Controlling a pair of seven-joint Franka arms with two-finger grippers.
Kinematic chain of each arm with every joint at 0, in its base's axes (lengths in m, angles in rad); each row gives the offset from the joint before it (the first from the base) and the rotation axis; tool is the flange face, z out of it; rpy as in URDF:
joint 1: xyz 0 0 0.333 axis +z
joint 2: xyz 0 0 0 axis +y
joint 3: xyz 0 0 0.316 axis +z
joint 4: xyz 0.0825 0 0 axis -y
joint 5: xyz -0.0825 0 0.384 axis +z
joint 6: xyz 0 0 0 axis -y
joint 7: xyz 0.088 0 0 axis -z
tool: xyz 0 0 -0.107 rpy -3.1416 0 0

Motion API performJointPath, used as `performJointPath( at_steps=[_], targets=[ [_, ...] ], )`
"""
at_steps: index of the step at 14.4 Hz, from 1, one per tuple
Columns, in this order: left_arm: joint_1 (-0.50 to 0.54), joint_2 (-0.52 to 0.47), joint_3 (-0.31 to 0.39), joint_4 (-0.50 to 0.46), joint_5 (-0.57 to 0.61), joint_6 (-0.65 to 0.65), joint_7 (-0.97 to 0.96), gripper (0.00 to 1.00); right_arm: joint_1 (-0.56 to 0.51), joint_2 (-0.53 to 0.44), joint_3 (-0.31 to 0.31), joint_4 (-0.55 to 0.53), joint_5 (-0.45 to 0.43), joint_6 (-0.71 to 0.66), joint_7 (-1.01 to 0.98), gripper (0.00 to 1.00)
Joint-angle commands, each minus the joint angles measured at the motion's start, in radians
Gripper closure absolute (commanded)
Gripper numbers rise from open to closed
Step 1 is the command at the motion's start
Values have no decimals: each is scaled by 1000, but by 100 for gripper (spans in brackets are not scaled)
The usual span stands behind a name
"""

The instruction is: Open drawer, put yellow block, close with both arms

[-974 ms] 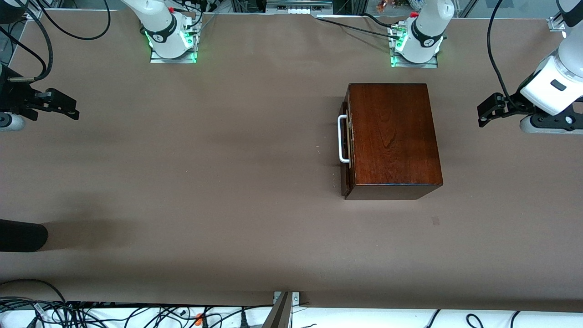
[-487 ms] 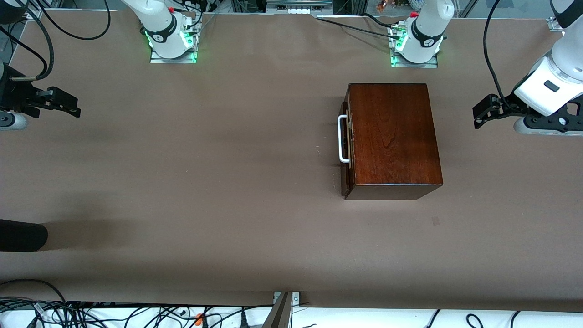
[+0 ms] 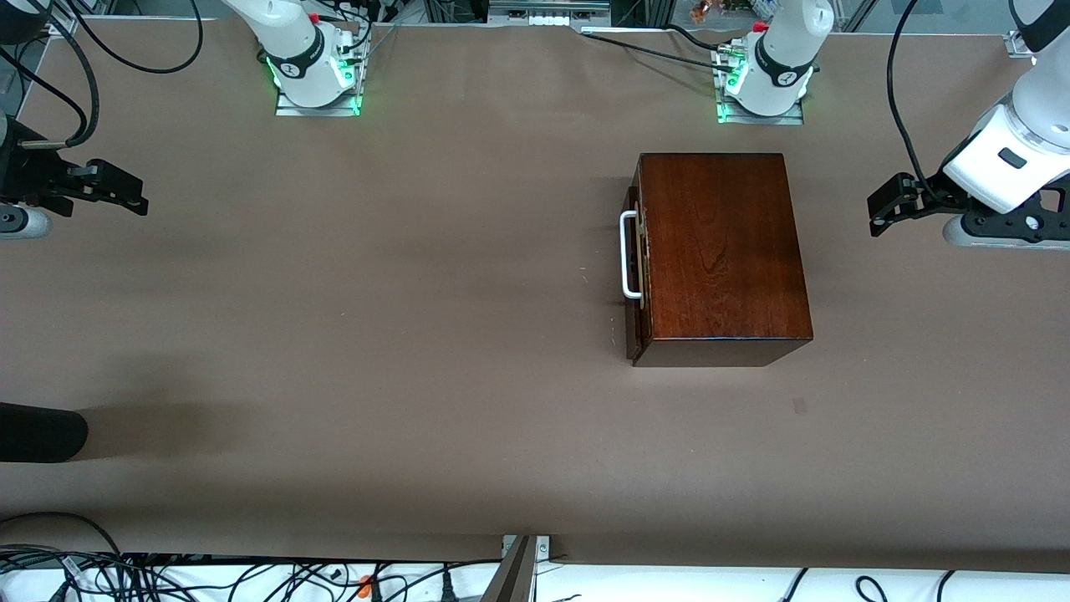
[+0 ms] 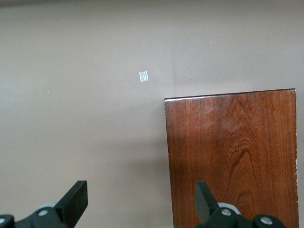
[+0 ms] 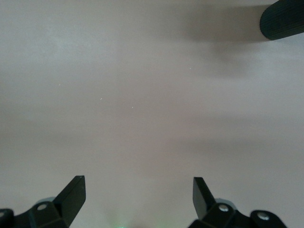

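Left gripper [image 3: 888, 207] hung over bare table [image 3: 418, 293] at left arm's end, at 3 o'clock from wooden box [image 3: 723, 251], well apart; fingers [image 4: 76, 202] spread wide, empty. Forearm sloped down from frame edge, wrist angled toward box. Right gripper [image 3: 117, 194] hung over table at right arm's end, at 9 o'clock from box, fingers [image 5: 73, 194] spread, empty. Drawer [image 3: 633, 276] sat shut in box, white handle [image 3: 627, 255] facing right arm's end. Black cylinder [image 3: 42, 432] lay at table edge. Yellow block not visible.
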Motion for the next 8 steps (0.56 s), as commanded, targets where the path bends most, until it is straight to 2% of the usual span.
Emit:
performJointPath(
  at_steps=[1, 8],
  targets=[
    [-5, 11, 0, 23, -15, -11, -10, 0, -12, -5, 11, -1, -12, -4, -13, 0],
    [-4, 13, 0, 24, -15, -18, -10, 0, -10, -5, 11, -1, -13, -1, -13, 0]
  ],
)
